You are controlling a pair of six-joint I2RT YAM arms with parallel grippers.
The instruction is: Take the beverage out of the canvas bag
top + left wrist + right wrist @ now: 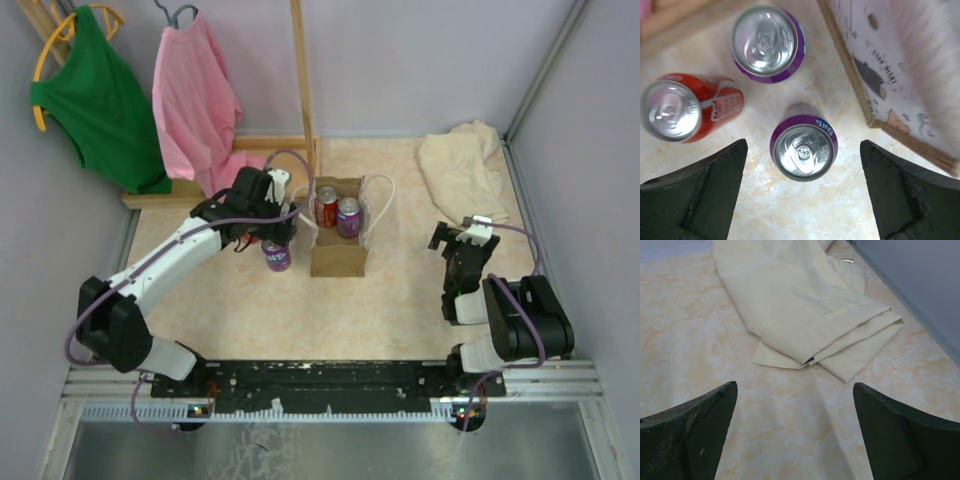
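Note:
The tan canvas bag [338,256] stands open at mid-table with white rope handles. A red can [327,207] and a purple can [348,216] stand inside it. My left gripper [268,228] is open just left of the bag, above a purple Fanta can [276,256] that stands on the table. In the left wrist view my gripper [803,142] has its jaws wide apart on either side of this can [804,148], not touching it. Another purple can [768,42] and a red can [682,107] stand beside it, and the bag's printed side [890,75] is at the right. My right gripper [462,238] [795,387] is open and empty.
A cream-beige cloth heap [462,170] [805,305] lies at the back right, ahead of the right gripper. A green garment [100,95] and a pink garment [195,95] hang on a wooden rack [300,80] at the back left. Grey walls close in both sides.

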